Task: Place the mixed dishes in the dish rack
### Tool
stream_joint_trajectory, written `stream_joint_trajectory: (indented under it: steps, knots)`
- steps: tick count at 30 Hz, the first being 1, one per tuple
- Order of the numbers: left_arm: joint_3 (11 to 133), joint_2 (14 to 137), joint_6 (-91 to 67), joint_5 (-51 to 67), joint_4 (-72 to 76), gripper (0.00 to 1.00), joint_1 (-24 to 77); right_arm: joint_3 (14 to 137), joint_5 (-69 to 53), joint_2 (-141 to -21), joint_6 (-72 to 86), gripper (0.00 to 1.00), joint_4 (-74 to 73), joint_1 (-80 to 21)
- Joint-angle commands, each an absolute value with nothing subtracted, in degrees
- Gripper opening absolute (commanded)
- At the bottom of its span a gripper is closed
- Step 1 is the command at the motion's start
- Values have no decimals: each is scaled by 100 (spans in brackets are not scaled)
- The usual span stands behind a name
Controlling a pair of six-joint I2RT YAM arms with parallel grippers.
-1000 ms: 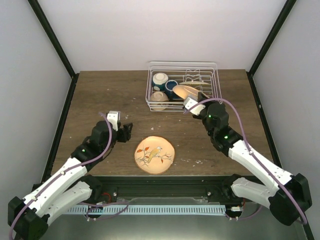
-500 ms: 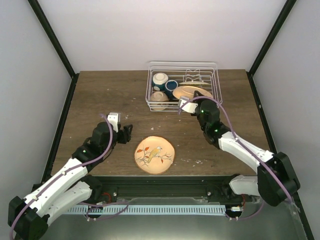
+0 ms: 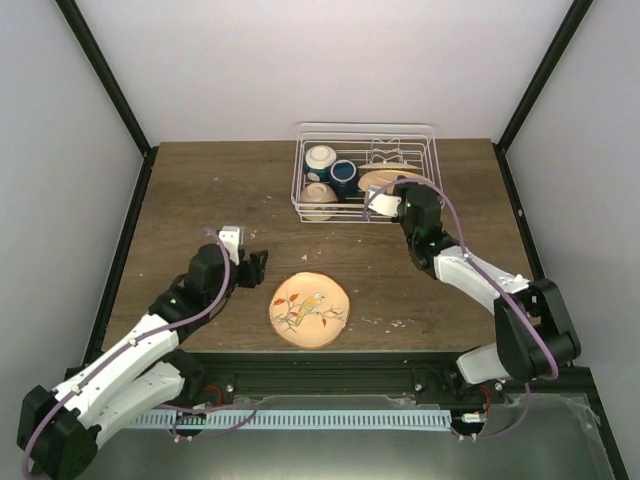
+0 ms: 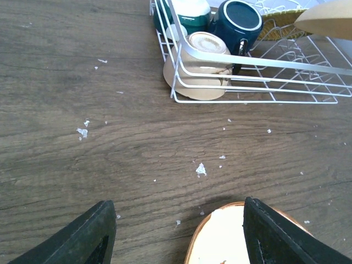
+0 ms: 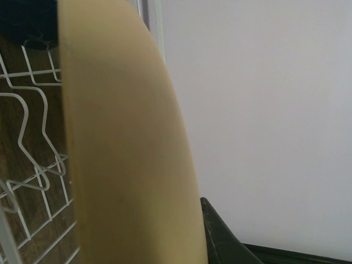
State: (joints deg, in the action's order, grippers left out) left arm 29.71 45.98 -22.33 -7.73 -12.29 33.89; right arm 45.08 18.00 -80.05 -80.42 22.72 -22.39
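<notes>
Right end effector [image 3: 388,196] pinches tan plate [image 3: 376,180] over far-edge rack [image 3: 366,126] — likely angling for slots. Left end effector [image 4: 179,212] spread, idle.

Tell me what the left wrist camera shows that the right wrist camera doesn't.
Left wrist only: the open left gripper, white crumbs scattered on the table, the rim of the orange-edged plate lying on that table, and a cream bowl in the rack's near corner. Right wrist only: a white wall and one dark finger beside the held plate. Both: the tan plate, small and far off in the left view but filling the right one, and the white wires of the dish rack.
</notes>
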Motion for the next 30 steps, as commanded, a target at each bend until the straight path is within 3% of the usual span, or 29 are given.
stream_joint_trajectory:
  steps: [1,20,30]
  knots:
    - [2965,4698,-2235,-715,-1044,65,3361,4802,1540,-8265,-8507,1,2949,-2088]
    - [2923,5068,-2288,-596,-899,65,3357,5177,872,-9469,-9090,1,3470,-1792]
    - [2967,5177,-2272,-536,-885,65,3357,6124,653,-9849,-8618,14,2287,-1549]
